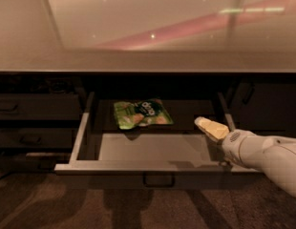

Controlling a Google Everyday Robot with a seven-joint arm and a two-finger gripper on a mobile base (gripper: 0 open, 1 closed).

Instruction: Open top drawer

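Under the tabletop: the top drawer point(138, 167) stands pulled well out toward the near side, its inside in plain view.
Tabletop point(148, 56): a pale glossy surface across the far half of the scene, with a pinkish streak of reflected light on it.
Drawer inside: a grey floor, bare in its near part, with pale side walls at left and right.
Loop handle point(158, 179): it sits at the middle of the dark drawer front, on the near edge.
Snack bag point(142, 113): green, lying flat on the drawer floor toward the far side, a little left of centre.
Gripper point(212, 128): pale yellow, over the right side of the drawer and just beside its right wall, its tip pointing left and away; it is well apart from the bag and the handle.
Jaws: whether they are parted or closed cannot be told.
Arm point(267, 154): white and rounded, coming in from the near right.
Left drawers point(36, 106): narrower dark fronts stacked to the left, pushed in.
Floor point(67, 209): brown carpet along the near edge.
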